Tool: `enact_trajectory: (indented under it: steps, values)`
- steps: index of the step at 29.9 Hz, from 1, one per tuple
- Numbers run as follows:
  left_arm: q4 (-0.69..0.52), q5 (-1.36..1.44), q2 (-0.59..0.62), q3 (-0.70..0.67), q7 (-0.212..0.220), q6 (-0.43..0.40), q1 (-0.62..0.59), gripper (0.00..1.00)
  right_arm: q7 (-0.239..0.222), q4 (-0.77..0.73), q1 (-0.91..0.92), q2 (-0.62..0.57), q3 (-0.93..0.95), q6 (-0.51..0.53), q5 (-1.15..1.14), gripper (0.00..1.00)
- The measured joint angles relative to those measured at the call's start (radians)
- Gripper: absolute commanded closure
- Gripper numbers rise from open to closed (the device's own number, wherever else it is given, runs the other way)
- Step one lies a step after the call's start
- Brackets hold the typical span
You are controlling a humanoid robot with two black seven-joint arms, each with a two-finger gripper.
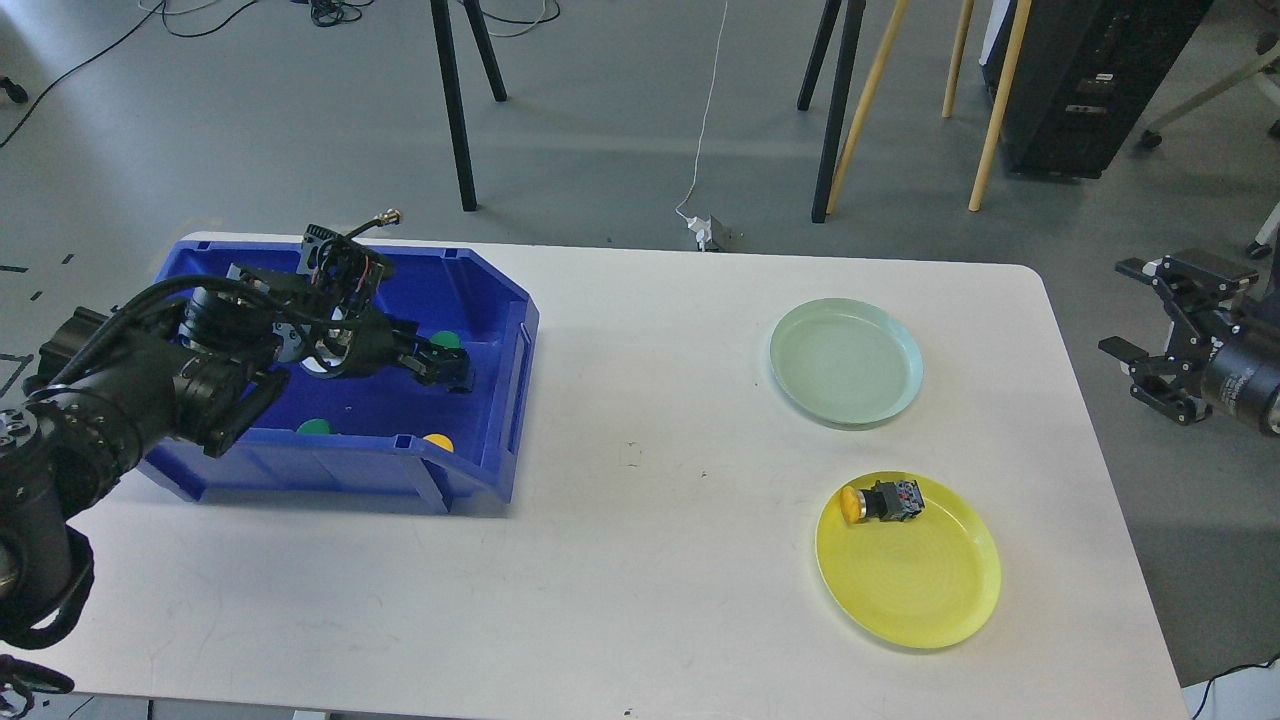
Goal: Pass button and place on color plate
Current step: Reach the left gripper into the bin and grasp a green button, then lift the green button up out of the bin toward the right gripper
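Note:
A blue bin (500, 400) stands at the table's left and holds green buttons (316, 427) and a yellow button (437, 441). My left gripper (447, 366) is low inside the bin, right by a green button (446, 340); its fingers look dark and I cannot tell if they grip it. A yellow button with a black body (880, 501) lies on the yellow plate (920, 580). The pale green plate (845, 362) is empty. My right gripper (1150, 330) is open, off the table's right edge.
The white table (640, 560) has its right edge near my right arm. Tripod legs and wooden poles stand on the floor behind the table.

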Motion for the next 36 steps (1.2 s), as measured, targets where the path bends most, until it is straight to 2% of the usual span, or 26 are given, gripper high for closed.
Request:
enact_trajectory:
  steps: [5, 13, 22, 26, 32, 36]
  values:
    - [-0.001, 0.000, -0.004, 0.000, 0.000, 0.000, 0.000, 0.61, 0.000, 0.001, -0.002, 0.005, 0.000, -0.006, -0.004, 0.15]
    - [-0.010, -0.017, 0.008, -0.005, 0.000, 0.002, -0.007, 0.61, 0.000, -0.001, -0.003, 0.007, 0.000, -0.011, -0.004, 0.15]
    - [-0.040, -0.081, 0.199, -0.011, 0.000, -0.010, -0.014, 0.61, -0.001, -0.007, 0.013, 0.050, 0.003, -0.042, -0.005, 0.15]
    - [-0.164, -0.109, 0.329, -0.016, 0.000, -0.065, -0.019, 0.61, -0.002, -0.019, 0.035, 0.078, 0.004, -0.049, -0.005, 0.15]
    - [-0.484, -0.269, 0.539, -0.019, -0.001, -0.180, -0.076, 0.60, -0.002, -0.037, 0.069, 0.122, 0.004, -0.049, -0.011, 0.15]
    - [-0.634, -0.367, 0.613, -0.053, 0.000, -0.219, -0.135, 0.60, -0.001, -0.038, 0.076, 0.144, 0.013, -0.049, -0.022, 0.15]
